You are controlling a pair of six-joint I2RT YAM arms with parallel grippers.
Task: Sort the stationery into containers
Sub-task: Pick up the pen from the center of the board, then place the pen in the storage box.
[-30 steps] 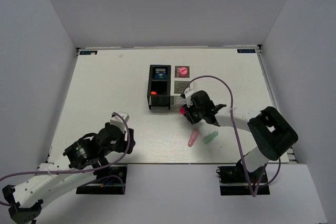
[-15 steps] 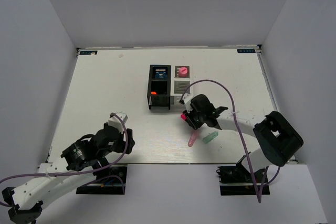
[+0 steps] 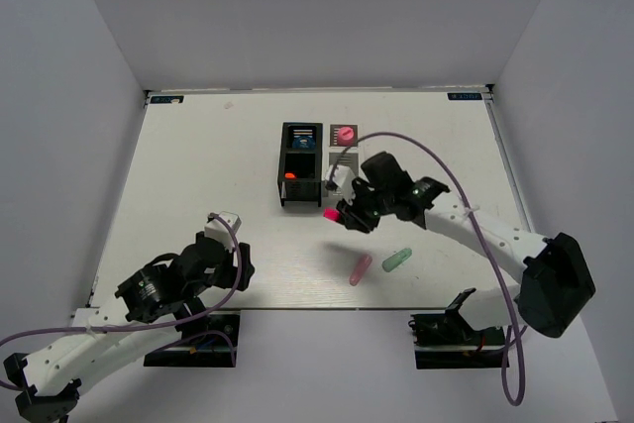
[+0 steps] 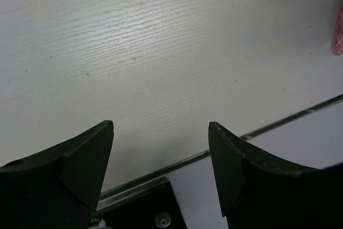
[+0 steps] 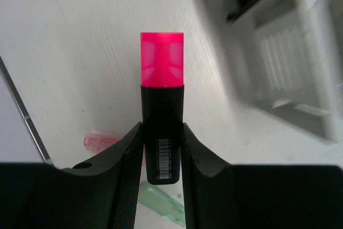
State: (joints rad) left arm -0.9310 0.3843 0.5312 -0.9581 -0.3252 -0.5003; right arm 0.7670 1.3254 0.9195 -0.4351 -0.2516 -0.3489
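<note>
**Overhead view.** The right gripper hangs over the table, just in front of the black organiser and the white organiser, which stand joined side by side. Its jaws are closed partway on a black marker whose pink-red cap points left. Only this view shows what is already sorted:
- a blue pot in the far black cell;
- an orange-capped marker in the near black cell;
- a pink tube in the far white cell.

A pink capsule and a mint-green capsule lie loose near the table's front edge. The left gripper sits low at the near left.

**Right wrist view.** We see the grip itself. The right gripper has both fingers pressed to the barrel of the marker, with the cap well clear of them. The pink capsule and the mint-green capsule lie below. The white organiser is blurred.

**Left wrist view.** The left gripper has its jaws spread wide with nothing between them, above bare board. The pink capsule shows at the frame's edge.

**Change over one second.** We note that the right arm has stretched out, and the marker has shifted left, toward the black organiser's front. The capsules and the left arm are nearly as before.
</note>
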